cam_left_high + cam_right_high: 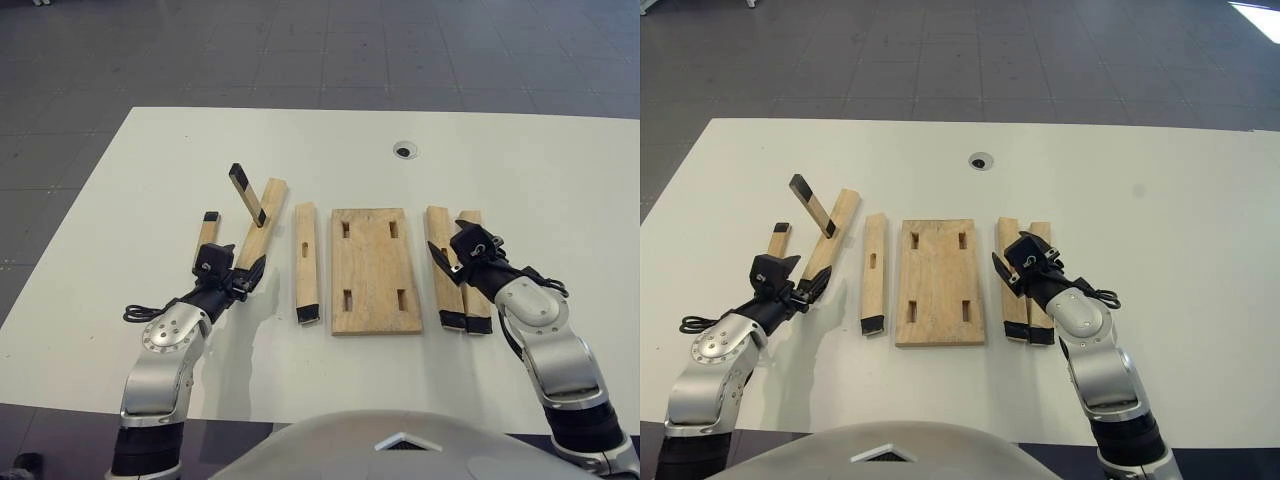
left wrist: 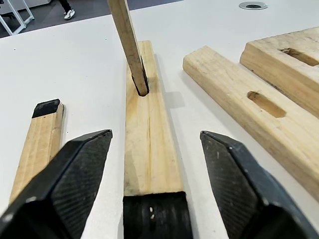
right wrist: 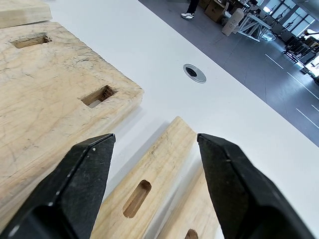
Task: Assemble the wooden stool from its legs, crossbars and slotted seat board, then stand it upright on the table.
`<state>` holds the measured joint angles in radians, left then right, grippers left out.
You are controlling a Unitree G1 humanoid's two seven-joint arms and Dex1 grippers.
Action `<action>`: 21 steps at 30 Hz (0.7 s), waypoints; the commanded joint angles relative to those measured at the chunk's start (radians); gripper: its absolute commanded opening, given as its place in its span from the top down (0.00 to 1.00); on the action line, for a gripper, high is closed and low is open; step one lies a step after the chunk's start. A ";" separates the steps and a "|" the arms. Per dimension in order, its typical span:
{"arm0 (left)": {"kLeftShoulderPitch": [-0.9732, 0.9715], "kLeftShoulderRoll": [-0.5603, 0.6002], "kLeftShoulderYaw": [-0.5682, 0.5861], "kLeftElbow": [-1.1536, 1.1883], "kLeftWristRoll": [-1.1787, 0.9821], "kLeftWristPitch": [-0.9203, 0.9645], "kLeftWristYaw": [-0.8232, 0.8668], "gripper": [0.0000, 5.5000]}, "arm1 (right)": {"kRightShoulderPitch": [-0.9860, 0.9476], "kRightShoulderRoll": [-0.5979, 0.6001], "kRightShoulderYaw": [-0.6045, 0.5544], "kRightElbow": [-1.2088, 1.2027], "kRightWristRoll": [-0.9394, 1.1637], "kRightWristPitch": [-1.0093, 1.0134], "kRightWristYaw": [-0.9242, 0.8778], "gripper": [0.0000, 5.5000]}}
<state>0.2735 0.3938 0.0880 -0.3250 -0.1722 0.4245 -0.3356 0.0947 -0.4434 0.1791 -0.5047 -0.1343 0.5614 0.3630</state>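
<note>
left pincer (image 2: 154, 138) wide astride wood leg (image 2: 149, 164) | right pincer (image 3: 154, 140) wide | four-slot seat board (image 1: 375, 270)

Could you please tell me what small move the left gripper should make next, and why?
Probably lower and close the left gripper on the pale wooden leg with the black end cap. Its open fingers straddle that leg near the capped end, and the thin black-tipped crossbar already stands tilted in its slot, so gripping here should let it lift both.
</note>
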 commanded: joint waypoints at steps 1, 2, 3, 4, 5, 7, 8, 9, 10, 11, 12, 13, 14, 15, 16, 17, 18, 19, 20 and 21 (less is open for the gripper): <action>-0.023 -0.020 -0.013 0.040 -0.001 0.046 0.012 0.40 | -0.016 -0.002 0.001 0.002 -0.009 0.008 0.002 0.45; -0.025 -0.027 -0.013 0.048 -0.010 0.071 0.012 0.40 | -0.016 -0.002 0.002 0.001 -0.009 0.009 0.003 0.45; -0.027 -0.034 -0.012 0.055 -0.013 0.087 0.015 0.40 | -0.017 -0.002 0.003 0.001 -0.009 0.009 0.003 0.45; -0.031 -0.043 -0.008 0.061 -0.021 0.108 0.018 0.40 | -0.017 -0.002 0.003 0.000 -0.009 0.010 0.003 0.45; -0.036 -0.052 -0.003 0.066 -0.025 0.128 0.027 0.40 | -0.019 -0.003 0.004 0.002 -0.009 0.009 0.004 0.45; -0.047 -0.064 0.007 0.071 -0.035 0.162 0.040 0.40 | -0.021 -0.004 0.004 0.005 -0.009 0.008 0.005 0.45; -0.053 -0.068 0.010 0.071 -0.037 0.178 0.044 0.40 | -0.020 -0.004 0.004 0.004 -0.009 0.008 0.005 0.45; -0.057 -0.068 0.010 0.069 -0.034 0.186 0.048 0.40 | -0.018 -0.004 0.005 0.002 -0.010 0.008 0.004 0.45; -0.060 -0.063 0.006 0.069 -0.025 0.186 0.052 0.44 | -0.019 -0.004 0.006 0.005 -0.010 0.007 0.005 0.45; -0.061 -0.057 0.002 0.067 -0.014 0.188 0.057 0.46 | -0.020 -0.004 0.006 0.007 -0.010 0.005 0.005 0.45; -0.058 -0.044 -0.011 0.065 0.007 0.181 0.058 0.48 | -0.021 -0.004 0.007 0.008 -0.010 0.005 0.006 0.45; -0.056 -0.034 -0.020 0.066 0.023 0.181 0.062 0.51 | -0.024 -0.004 0.007 0.011 -0.010 0.004 0.006 0.45; -0.054 -0.024 -0.030 0.070 0.040 0.183 0.065 0.54 | -0.026 -0.004 0.007 0.012 -0.010 0.004 0.007 0.45; -0.053 -0.015 -0.038 0.075 0.056 0.183 0.066 0.55 | -0.027 -0.003 0.007 0.012 -0.008 0.003 0.007 0.45; -0.056 -0.018 -0.038 0.074 0.057 0.188 0.069 0.58 | -0.031 -0.002 0.006 0.012 -0.006 0.002 0.008 0.45; -0.062 -0.026 -0.034 0.070 0.051 0.192 0.069 0.61 | -0.033 0.003 0.002 0.011 0.000 0.004 0.008 0.45; -0.069 -0.031 -0.029 0.063 0.045 0.194 0.068 0.62 | -0.034 0.009 -0.005 0.008 0.010 0.010 0.009 0.45; -0.088 -0.045 -0.018 0.055 0.027 0.194 0.067 0.62 | -0.038 0.019 -0.020 0.007 0.025 0.022 0.008 0.45; -0.115 -0.058 -0.002 0.048 0.009 0.194 0.069 0.62 | -0.043 0.034 -0.045 0.005 0.052 0.041 0.010 0.45; -0.159 -0.076 0.024 0.040 -0.027 0.201 0.070 0.62 | -0.052 0.060 -0.087 0.003 0.103 0.073 0.013 0.45</action>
<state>0.1835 0.3439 0.0781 -0.2759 -0.1536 0.6069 -0.2713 0.0674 -0.4178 0.1547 -0.4979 -0.0956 0.5809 0.3670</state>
